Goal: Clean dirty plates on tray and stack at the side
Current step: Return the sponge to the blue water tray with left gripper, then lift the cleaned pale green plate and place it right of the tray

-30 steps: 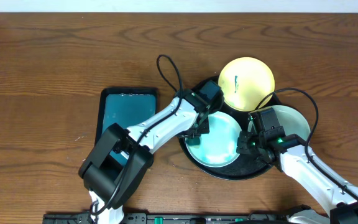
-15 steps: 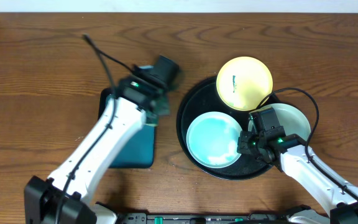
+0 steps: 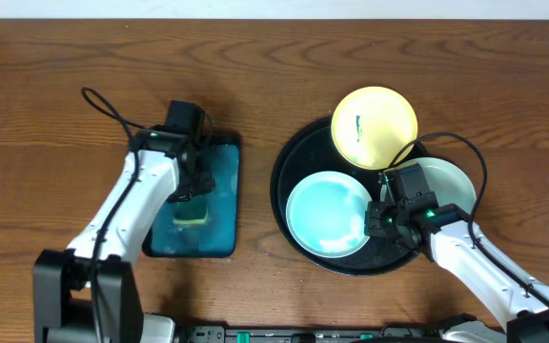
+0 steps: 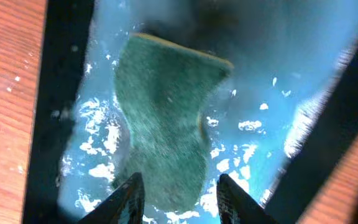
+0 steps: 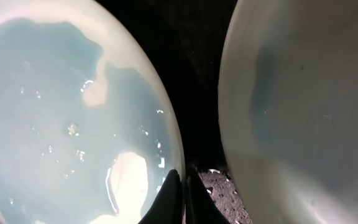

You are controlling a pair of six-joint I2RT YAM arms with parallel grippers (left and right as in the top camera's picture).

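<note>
Overhead, three plates sit on the black tray [image 3: 289, 171] on the table [image 3: 65, 86]: a yellow plate [image 3: 375, 124] at the back, a blue plate [image 3: 327, 214] in front and a pale plate [image 3: 451, 181] on the right. The left fingers [image 4: 132, 196] stand apart over a green sponge [image 4: 160, 124] lying in the wet teal tray [image 3: 219, 238]. The right fingers [image 5: 169, 196] are pressed together at the blue plate's edge, beside the pale plate.

The left arm [image 3: 130, 208] and right arm [image 3: 477, 263] are white shells with black joints, each trailing a looped black cable [image 3: 102, 106].
</note>
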